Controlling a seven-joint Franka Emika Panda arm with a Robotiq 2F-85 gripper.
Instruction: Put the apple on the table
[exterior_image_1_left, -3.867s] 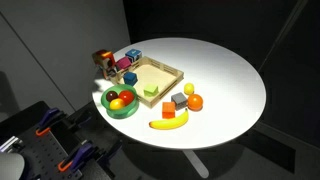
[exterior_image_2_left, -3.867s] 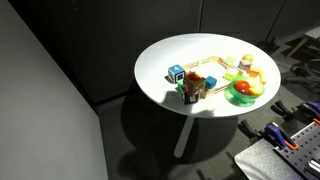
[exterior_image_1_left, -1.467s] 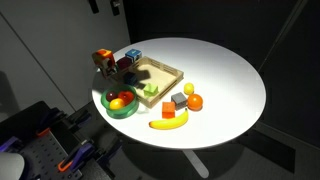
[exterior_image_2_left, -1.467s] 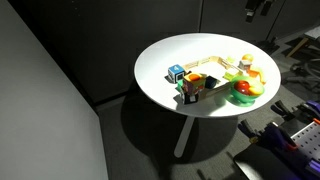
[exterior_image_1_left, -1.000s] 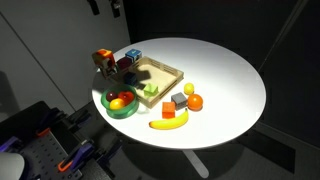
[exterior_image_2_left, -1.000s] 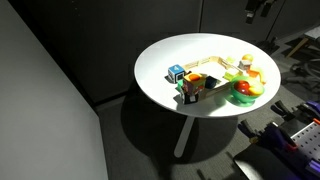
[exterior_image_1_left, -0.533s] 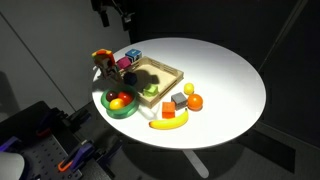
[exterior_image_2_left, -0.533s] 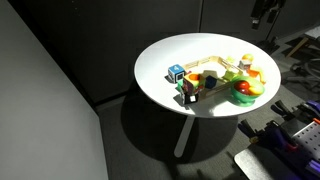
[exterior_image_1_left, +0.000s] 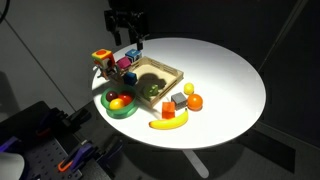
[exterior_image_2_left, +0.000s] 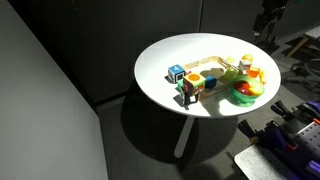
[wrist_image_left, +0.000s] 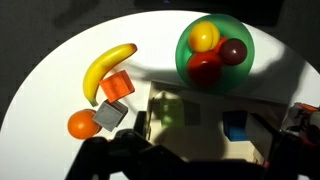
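My gripper (exterior_image_1_left: 127, 41) hangs open and empty above the wooden tray (exterior_image_1_left: 166, 68), which holds a green block (exterior_image_1_left: 152, 89). On the table (exterior_image_1_left: 225, 80), the green bowl (wrist_image_left: 183, 62) holds three fruits (wrist_image_left: 206, 67): yellow, red and dark red.

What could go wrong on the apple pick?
Three fruits crowd the green bowl: the red fruit, dark red fruit and yellow fruit sit packed together, so the jaws may take the wrong one or pinch two. The bowl's wall leaves little room beside them; the jaws might catch the rim and tip it.
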